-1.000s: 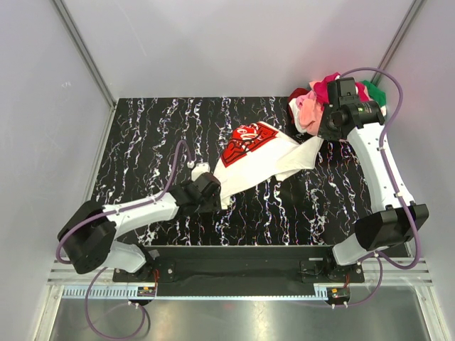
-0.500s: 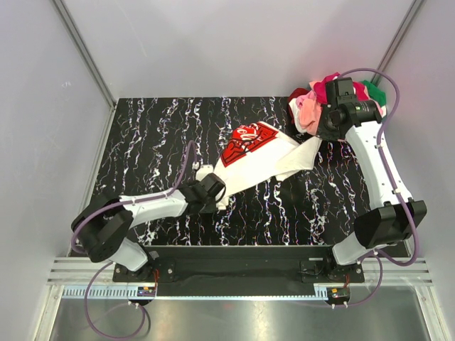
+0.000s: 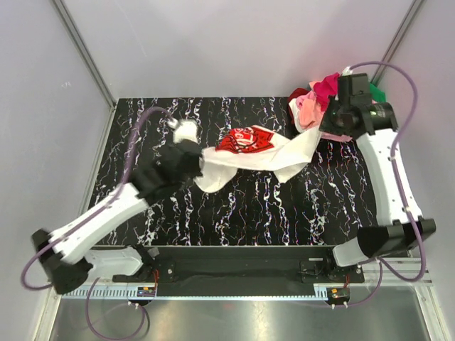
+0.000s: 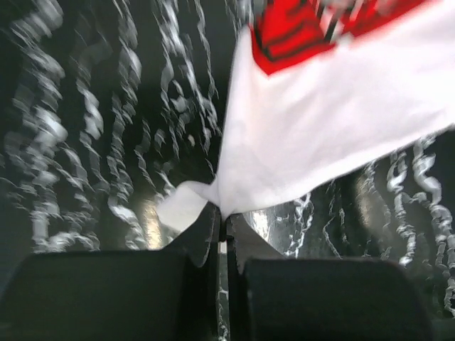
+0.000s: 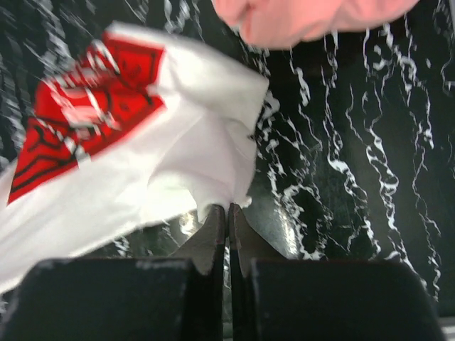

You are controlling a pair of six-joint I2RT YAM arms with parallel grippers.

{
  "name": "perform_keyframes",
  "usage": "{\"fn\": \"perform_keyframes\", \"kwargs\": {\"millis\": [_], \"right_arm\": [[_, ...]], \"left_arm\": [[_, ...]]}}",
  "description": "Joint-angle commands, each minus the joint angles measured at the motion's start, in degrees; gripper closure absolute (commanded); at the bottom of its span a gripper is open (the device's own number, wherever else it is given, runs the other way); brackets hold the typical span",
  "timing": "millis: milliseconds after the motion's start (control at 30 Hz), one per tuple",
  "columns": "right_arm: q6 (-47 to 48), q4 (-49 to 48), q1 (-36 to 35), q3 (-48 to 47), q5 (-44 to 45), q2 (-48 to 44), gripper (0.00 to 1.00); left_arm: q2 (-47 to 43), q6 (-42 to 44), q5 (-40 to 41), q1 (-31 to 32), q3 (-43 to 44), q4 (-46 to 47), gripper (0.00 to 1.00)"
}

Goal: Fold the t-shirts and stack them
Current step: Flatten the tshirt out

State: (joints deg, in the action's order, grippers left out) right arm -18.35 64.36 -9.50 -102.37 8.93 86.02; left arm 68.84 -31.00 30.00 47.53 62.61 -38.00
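Observation:
The white t-shirt (image 3: 274,155) with the red logo (image 3: 245,140) hangs stretched above the black marbled table, held at both ends. My left gripper (image 3: 201,162) is shut on its left corner; in the left wrist view the white t-shirt (image 4: 320,135) runs straight out of the closed left gripper (image 4: 222,213). My right gripper (image 3: 318,133) is shut on the right end, and the right wrist view shows the white t-shirt (image 5: 185,156) pinched in the closed right gripper (image 5: 229,209). The other t-shirts (image 3: 313,99), pink, magenta, dark red and green, lie heaped at the back right corner.
The table (image 3: 142,128) is black with white veins, bounded by grey walls left, back and right. The pink shirt (image 5: 306,18) of the heap hangs just beyond the right gripper. The arm bases sit on a rail (image 3: 242,266) at the near edge.
My left gripper closed on the shirt's near-left corner and lifted it up and toward the back left. The shirt rose off the table and now sags between both grippers.

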Motion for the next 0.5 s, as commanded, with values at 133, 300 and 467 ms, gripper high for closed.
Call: {"fn": "perform_keyframes", "kwargs": {"millis": [133, 300, 467], "right_arm": [[-5.2, -7.9, 0.4, -11.2, -4.8, -16.8, 1.0], [-6.3, -18.6, 0.4, -8.8, -10.5, -28.7, 1.0], [-3.8, -28.2, 0.4, -5.0, -12.4, -40.6, 1.0]], "left_arm": [[-11.7, 18.9, 15.3, -0.5, 28.4, -15.2, 1.0], [-19.5, 32.3, 8.0, -0.5, 35.1, -7.2, 1.0], [-25.8, 38.8, -2.5, -0.5, 37.3, -3.3, 1.0]]}}
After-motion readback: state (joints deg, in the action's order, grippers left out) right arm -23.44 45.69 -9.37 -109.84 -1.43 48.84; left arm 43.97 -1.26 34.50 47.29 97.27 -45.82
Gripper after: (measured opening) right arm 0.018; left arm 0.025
